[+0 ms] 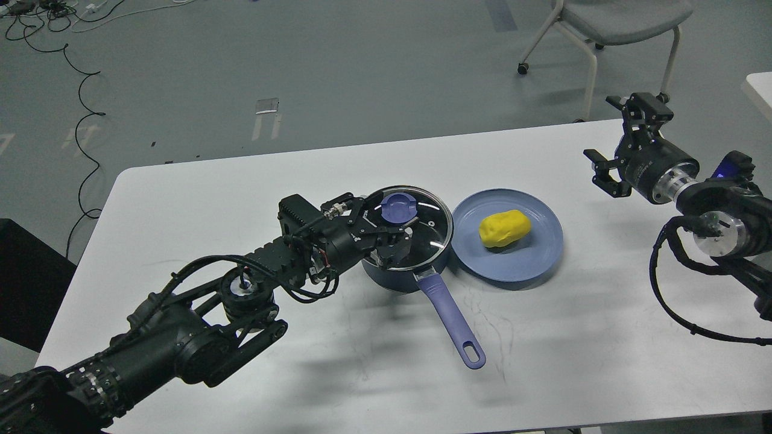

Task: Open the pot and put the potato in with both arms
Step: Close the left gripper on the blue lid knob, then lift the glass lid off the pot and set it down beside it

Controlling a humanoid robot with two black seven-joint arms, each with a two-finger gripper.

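A dark blue pot [386,274] with a purple handle [449,316] stands mid-table, closed by a glass lid [429,232] with a purple knob [397,209]. My left gripper [389,222] sits low over the lid, its fingers open on either side of the knob; I cannot tell whether they touch it. A yellow potato [504,228] lies on a blue plate [531,262] right of the pot. My right gripper [606,132] is open and empty above the table's far right, well away from the potato.
The white table [211,193] carries only the pot and the plate. A grey chair [609,24] stands on the floor behind the table's far right. Cables [78,120] trail on the floor at the left.
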